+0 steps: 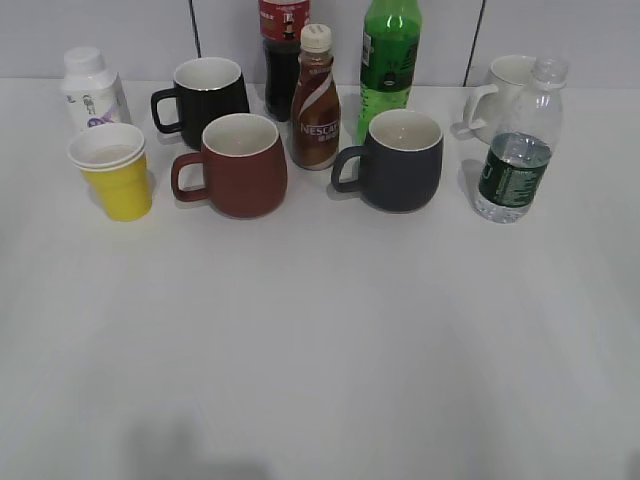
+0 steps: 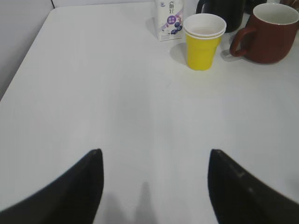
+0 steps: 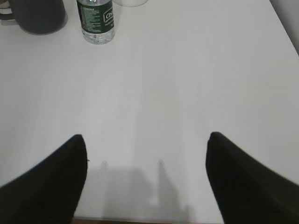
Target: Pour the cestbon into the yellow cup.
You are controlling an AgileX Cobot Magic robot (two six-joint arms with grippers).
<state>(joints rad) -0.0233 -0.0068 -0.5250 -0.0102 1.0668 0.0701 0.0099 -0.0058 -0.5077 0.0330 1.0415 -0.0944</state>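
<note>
The cestbon (image 1: 518, 150) stands up straight on the white table (image 1: 320, 330), far to the right, just in front of a white mug (image 1: 500, 90). It has a dark green label with small white writing that is too tiny to read, and water up to about the middle. The yellow cup (image 1: 115, 172) sits far to the left, well apart from the bottle. A small white bottle (image 1: 92, 88) with purple pictures stands just behind the cup.

Between them are a black mug (image 1: 205, 95), a red-brown mug (image 1: 235, 165) and a dark gray mug (image 1: 395, 160). A brown bottle (image 1: 315, 100) says "NESCAFE". Near it are a tall bright green bottle (image 1: 390, 60) and a dark bottle with a red label (image 1: 283, 55).

The left gripper (image 2: 154, 186) is wide open and holds nothing. The right gripper (image 3: 147, 179) is wide open too, with nothing in it. Both hang over bare table, away from the cups.
</note>
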